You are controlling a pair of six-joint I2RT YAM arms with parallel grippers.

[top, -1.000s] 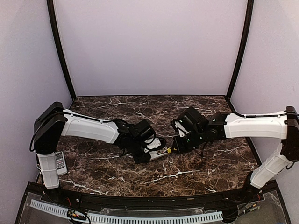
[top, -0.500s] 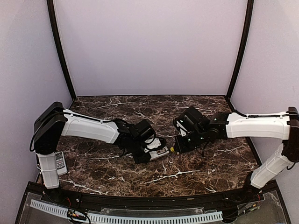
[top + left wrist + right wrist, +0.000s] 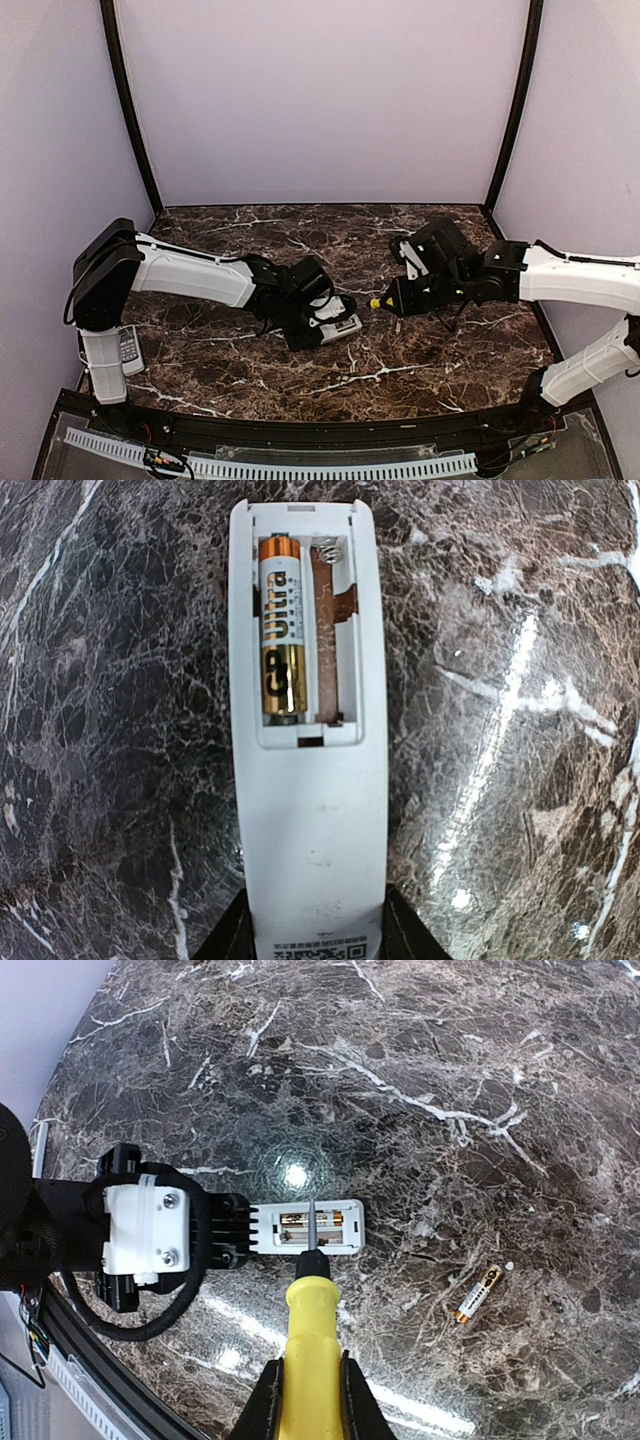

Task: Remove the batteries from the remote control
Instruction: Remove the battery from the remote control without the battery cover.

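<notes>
Marble table: remote with one battery

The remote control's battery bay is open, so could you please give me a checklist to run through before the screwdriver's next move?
1. The remote control is clamped by the left end effector, bay facing up: ok.
2. The screwdriver is held in the right end effector: ok.
3. Bay emptied: not ok; the seated battery lies in one slot, and the neighbouring slot is bare.
4. The loose battery lies on the table, apart from the remote: ok.
5. The screwdriver tip touches the seated battery: not ok.
</notes>
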